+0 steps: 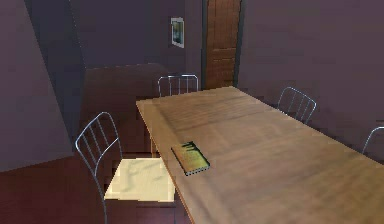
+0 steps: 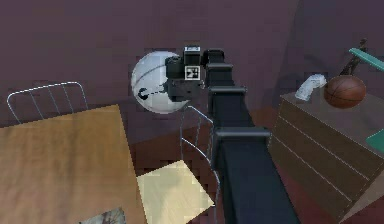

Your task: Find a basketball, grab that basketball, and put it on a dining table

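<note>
Your jaws held a pale ball (image 2: 150, 85) clear of the table (image 2: 60, 160); how they stood, you couldn't tell.

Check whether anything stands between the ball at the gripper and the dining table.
Nothing visible blocks the way. The pale ball hangs at the gripper, clear of every surface, past the dining table corner. Metal chairs stand along the table's edges, and a book lies on its top.

Forward view: table (image 1: 280, 150) runs off right and bottom edges, chair (image 1: 375, 142) at right edge mostly cut off, flat item (image 1: 192, 157) on table too small to ID. Arm side view: hand (image 2: 168, 90) covers part of pale sphere (image 2: 145, 72).
</note>
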